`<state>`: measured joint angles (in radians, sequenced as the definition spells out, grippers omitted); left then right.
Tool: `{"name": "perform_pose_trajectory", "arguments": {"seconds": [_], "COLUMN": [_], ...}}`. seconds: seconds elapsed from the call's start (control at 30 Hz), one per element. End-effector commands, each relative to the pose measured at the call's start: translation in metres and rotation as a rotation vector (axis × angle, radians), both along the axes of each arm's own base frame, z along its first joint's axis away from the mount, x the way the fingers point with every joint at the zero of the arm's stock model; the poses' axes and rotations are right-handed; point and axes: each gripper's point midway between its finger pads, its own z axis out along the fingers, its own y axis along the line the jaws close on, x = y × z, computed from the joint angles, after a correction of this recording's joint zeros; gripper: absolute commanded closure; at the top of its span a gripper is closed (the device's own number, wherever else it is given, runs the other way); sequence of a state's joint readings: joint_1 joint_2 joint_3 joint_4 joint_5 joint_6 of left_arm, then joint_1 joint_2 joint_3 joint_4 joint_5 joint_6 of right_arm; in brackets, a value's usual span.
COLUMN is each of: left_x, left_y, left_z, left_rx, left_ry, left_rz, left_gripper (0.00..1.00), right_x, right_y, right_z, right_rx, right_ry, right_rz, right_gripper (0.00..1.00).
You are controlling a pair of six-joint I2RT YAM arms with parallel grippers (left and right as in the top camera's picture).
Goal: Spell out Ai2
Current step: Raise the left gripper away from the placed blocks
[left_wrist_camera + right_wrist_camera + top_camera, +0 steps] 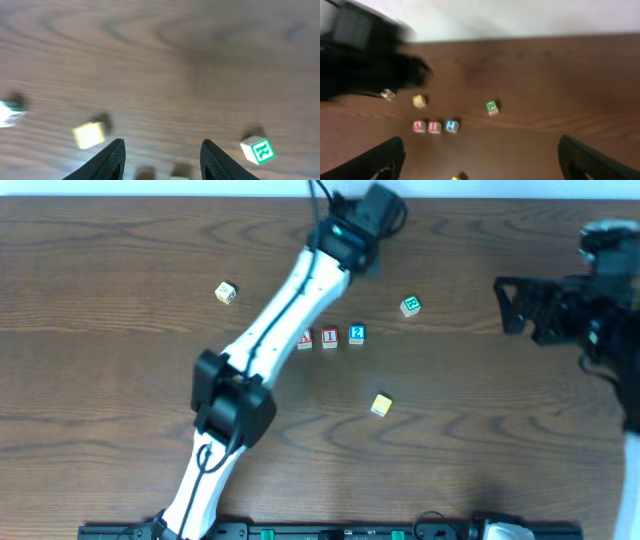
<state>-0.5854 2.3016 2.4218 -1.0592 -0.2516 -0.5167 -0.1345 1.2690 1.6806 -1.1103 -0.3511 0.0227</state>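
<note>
red and blue block row (330, 337) lies apart from left gripper (162, 145).

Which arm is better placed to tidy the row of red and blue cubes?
Probably left: the left gripper, jaws open, hangs near the row of two red and one blue wooden cubes; the right gripper sits farther off.

even soft light, overhead sharp; both wrist views motion-blurred
</note>
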Motion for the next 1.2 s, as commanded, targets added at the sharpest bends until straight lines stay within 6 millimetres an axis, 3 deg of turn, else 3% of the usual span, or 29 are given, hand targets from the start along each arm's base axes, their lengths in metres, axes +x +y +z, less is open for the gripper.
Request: {"name": "perform_pose_trajectory", "arguments": {"seconds": [0.0, 0.1, 0.17, 0.2, 0.23, 0.37, 0.47, 0.57, 0.67, 0.77, 0.87, 1.07, 1.17], "left_x": [0.01, -0.008, -0.02, -0.026, -0.03, -0.039, -0.041, -0.039, -0.04, -0.049, -0.065, -0.116, -0.137], "left_y": [0.088, 0.15, 0.188, 0.203, 0.212, 0.221, 0.214, 0.192, 0.193, 0.204, 0.217, 0.234, 0.236], "left_z": [0.067, 0.073, 0.075, 0.075, 0.076, 0.071, 0.061, 0.05, 0.047, 0.06, 0.085, 0.143, 0.14], "left_rx": [-0.021, -0.06, -0.077, -0.092, -0.108, -0.129, -0.114, -0.151, -0.132, -0.091, -0.087, -0.079, -0.082], "left_ry": [-0.063, 0.046, 0.101, 0.126, 0.144, 0.202, 0.234, 0.255, 0.261, 0.245, 0.205, 0.042, 0.0], "left_rz": [0.131, 0.212, 0.277, 0.302, 0.302, 0.24, 0.208, 0.113, 0.082, 0.038, 0.054, 0.046, 0.038], "left_gripper": [0.52, 0.71, 0.86, 0.94, 0.94, 0.94, 0.94, 0.94, 0.94, 0.94, 0.94, 0.94, 0.94], "right_x": [0.023, 0.041, 0.052, 0.057, 0.063, 0.07, 0.07, 0.072, 0.072, 0.072, 0.073, 0.072, 0.073], "right_y": [0.011, 0.029, 0.046, 0.057, 0.067, 0.099, 0.121, 0.131, 0.133, 0.131, 0.13, 0.132, 0.133], "right_z": [-0.042, -0.079, -0.099, -0.11, -0.122, -0.166, -0.188, -0.205, -0.213, -0.214, -0.214, -0.214, -0.214], "right_rx": [0.069, 0.182, 0.279, 0.329, 0.369, 0.468, 0.506, 0.521, 0.531, 0.528, 0.527, 0.526, 0.524], "right_ry": [0.107, 0.216, 0.273, 0.304, 0.338, 0.471, 0.527, 0.564, 0.582, 0.578, 0.576, 0.577, 0.573], "right_rz": [0.079, 0.174, 0.249, 0.291, 0.324, 0.42, 0.49, 0.51, 0.521, 0.525, 0.524, 0.528, 0.531], "right_gripper": [0.12, 0.39, 0.65, 0.87, 0.99, 0.99, 0.99, 0.99, 0.99, 0.99, 0.99, 0.99, 0.99]}}
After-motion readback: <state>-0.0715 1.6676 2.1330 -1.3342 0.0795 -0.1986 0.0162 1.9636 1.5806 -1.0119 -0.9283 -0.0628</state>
